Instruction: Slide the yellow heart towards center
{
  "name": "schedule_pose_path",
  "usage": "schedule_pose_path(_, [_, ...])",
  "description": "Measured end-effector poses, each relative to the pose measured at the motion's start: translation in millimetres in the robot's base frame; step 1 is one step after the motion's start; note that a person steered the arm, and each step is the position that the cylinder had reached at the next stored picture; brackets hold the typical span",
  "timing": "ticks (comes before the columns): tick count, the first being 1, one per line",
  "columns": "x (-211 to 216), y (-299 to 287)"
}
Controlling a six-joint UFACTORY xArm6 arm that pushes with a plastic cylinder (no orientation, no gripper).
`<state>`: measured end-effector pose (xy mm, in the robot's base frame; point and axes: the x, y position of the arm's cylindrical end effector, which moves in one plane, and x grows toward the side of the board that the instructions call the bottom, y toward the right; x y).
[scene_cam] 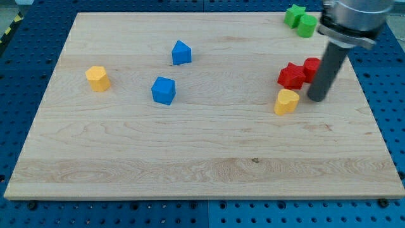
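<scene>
The yellow heart [286,101] lies on the wooden board [202,158] at the view's right, just below a red star-shaped block [292,76]. My tip [317,99] rests on the board just to the right of the yellow heart, a small gap apart from it. The dark rod rises up and to the right, partly covering a second red block [311,66].
A yellow hexagonal block [98,78] sits at the view's left. Two blue blocks [181,52] [164,90] lie left of centre. Two green blocks [294,14] [307,25] sit at the top right edge. A blue pegboard [19,76] surrounds the board.
</scene>
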<state>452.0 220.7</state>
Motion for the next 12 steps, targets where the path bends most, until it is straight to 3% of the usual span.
schedule_pose_path(2, [42, -8])
schedule_pose_path(3, [21, -41])
schedule_pose_path(6, [22, -106])
schedule_pose_path(12, [-46, -117])
